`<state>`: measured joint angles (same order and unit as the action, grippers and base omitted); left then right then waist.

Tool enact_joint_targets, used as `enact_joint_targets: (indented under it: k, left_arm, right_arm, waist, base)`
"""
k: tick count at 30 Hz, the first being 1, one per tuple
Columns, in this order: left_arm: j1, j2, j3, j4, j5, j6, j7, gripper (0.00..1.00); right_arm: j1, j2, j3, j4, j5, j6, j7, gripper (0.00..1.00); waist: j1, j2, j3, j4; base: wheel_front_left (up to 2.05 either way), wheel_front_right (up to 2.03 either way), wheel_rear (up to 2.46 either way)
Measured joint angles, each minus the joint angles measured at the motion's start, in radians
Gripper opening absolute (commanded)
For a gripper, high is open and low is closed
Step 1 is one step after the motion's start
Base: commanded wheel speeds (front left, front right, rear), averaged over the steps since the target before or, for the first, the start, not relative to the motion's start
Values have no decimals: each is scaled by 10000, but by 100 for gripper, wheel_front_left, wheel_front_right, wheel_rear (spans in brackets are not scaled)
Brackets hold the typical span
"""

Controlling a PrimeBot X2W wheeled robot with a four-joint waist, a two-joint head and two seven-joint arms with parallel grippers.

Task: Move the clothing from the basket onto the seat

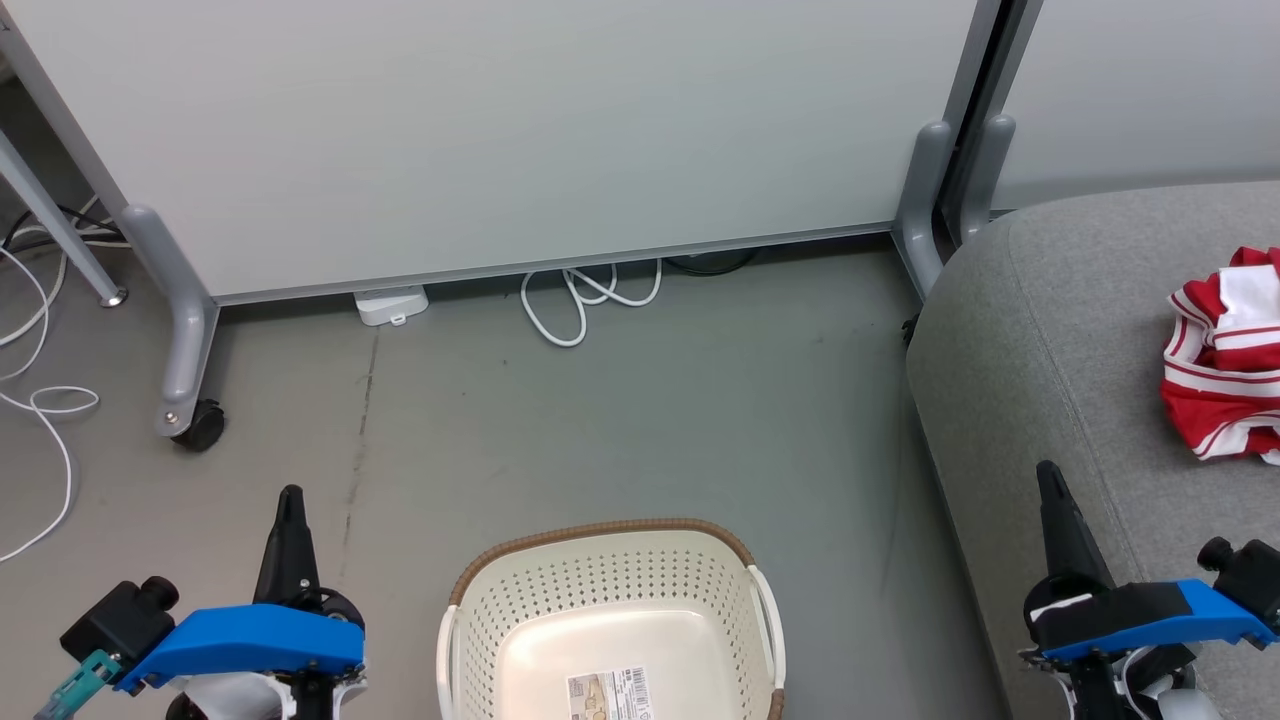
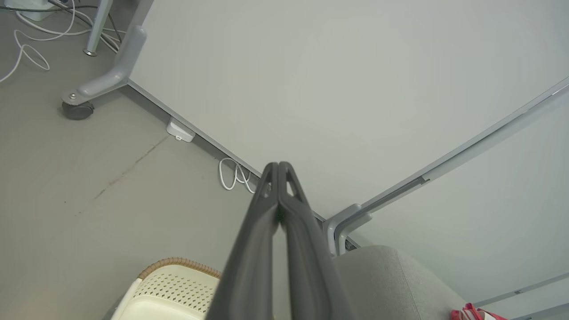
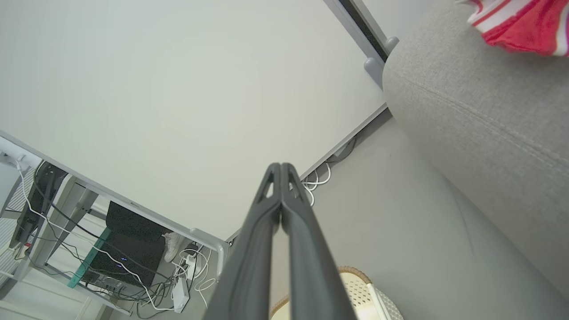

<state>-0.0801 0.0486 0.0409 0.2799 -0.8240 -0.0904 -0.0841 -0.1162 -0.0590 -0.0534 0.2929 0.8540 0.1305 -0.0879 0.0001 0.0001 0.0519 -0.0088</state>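
The cream-white basket (image 1: 610,620) with its brown rim stands on the floor at bottom centre; only a paper label lies on its bottom. Red-and-white striped clothing (image 1: 1225,355) lies crumpled on the grey seat (image 1: 1060,330) at the right. My left gripper (image 1: 290,497) is shut, raised left of the basket, with nothing between its fingers. My right gripper (image 1: 1047,472) is shut too, over the seat's front edge, left of and nearer than the clothing. The wrist views show the left gripper (image 2: 278,165) and the right gripper (image 3: 281,166) with their fingers pressed together.
A pale partition panel (image 1: 500,130) on grey legs with a castor (image 1: 200,425) stands behind the floor area. White cables (image 1: 585,300) and a small white box (image 1: 390,305) lie along its base; more cable (image 1: 40,400) loops at the far left.
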Motion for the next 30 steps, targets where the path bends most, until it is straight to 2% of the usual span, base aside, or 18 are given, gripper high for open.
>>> enact_joint_targets:
  k: [30]
  left_arm:
    - [-92, 2, 339, -278, -3528, -44, 890, 0]
  right_arm:
    - [-2, 33, -282, -163, 3382, 0, 913, 0]
  waist:
    - [0, 0, -193, 31]
  base:
    - [0, 0, 0]
